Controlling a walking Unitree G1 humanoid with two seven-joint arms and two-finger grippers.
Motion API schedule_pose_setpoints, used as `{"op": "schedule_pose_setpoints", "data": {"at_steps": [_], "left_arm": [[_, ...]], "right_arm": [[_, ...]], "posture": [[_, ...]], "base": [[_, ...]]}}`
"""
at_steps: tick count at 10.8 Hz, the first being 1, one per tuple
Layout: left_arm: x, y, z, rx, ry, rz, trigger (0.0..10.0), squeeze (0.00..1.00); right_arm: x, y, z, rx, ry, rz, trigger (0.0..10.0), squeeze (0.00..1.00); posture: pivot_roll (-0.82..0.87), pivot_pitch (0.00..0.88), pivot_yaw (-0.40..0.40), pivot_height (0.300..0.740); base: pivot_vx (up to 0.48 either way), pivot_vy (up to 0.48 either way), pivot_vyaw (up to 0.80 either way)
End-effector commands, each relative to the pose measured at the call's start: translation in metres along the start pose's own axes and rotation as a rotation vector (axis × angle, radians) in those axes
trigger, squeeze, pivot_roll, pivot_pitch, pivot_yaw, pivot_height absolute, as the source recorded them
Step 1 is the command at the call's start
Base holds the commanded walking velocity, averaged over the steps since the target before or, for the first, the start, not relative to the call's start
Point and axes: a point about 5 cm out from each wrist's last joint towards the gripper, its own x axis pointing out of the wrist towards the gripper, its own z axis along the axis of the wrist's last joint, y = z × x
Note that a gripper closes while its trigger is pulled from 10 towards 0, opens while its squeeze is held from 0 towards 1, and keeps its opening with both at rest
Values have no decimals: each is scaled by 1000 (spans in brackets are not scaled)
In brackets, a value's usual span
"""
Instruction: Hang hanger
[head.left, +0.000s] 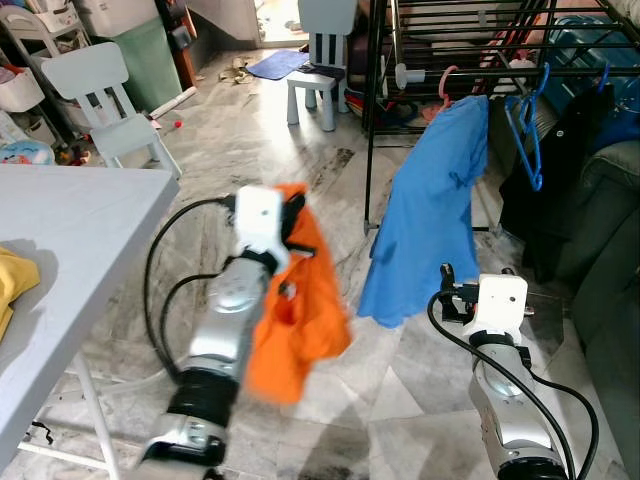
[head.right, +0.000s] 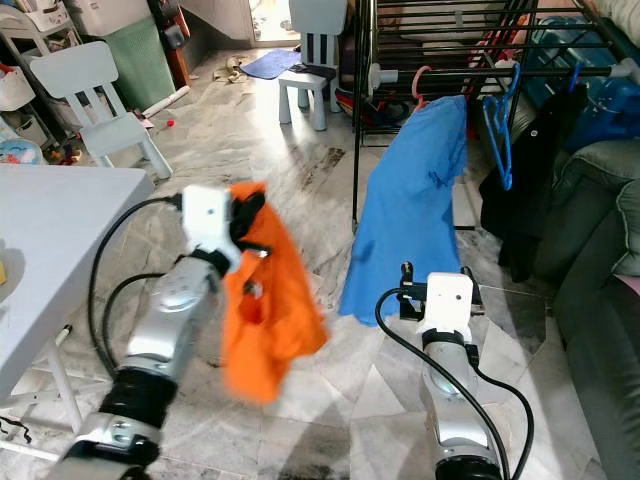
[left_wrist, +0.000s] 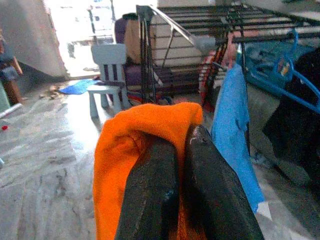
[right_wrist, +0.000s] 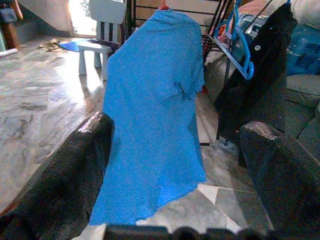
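My left gripper (left_wrist: 182, 136) is shut on the top of an orange garment (head.left: 298, 325), which hangs from it over the floor. No hanger can be made out inside the cloth. Ahead to the right stands a black drying rack (head.left: 378, 120). A blue shirt (head.left: 432, 215) hangs from its rail on a pink hanger hook (head.left: 445, 84), with an empty blue hanger (head.left: 527, 132) and a black garment (head.left: 552, 190) beside it. My right gripper (right_wrist: 175, 131) is open and low, facing the blue shirt with nothing between its fingers (right_wrist: 92, 132).
A grey table (head.left: 80, 230) is at my left with a yellow cloth (head.left: 12, 282) on it. Two pale small chairs (head.left: 105, 100) (head.left: 325, 70) stand on the marble floor farther off. A grey sofa (head.left: 612, 270) borders the right side.
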Motion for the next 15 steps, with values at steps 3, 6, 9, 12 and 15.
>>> {"op": "schedule_pose_setpoints", "data": {"at_steps": [3, 6, 9, 12, 15], "left_arm": [[-39, 9, -46, -33, 136, -19, 10000, 0], [-45, -2, -49, -77, 139, -42, 10000, 0], [-43, -8, -47, -72, 132, -60, 10000, 0], [-41, -16, -48, -69, 133, -81, 10000, 0], [-40, -25, -50, -80, 131, -109, 10000, 0]], "right_arm": [[-3, -1, -4, 19, 30, 3, 10000, 0], [0, 1, 1, 23, 24, 24, 10000, 0], [2, 4, 7, 23, 7, 49, 10000, 0], [1, 4, 3, 23, 21, 45, 10000, 0], [10, 5, 7, 22, 10, 46, 10000, 0]], "posture": [[-40, 53, 79, 740], [-42, 57, 59, 740], [-47, 65, 59, 740], [-51, 50, 59, 740], [-46, 9, 57, 740]], "base": [[0, 0, -440], [294, 0, -435], [397, 0, 0], [424, 0, 0], [421, 0, -533]]}}
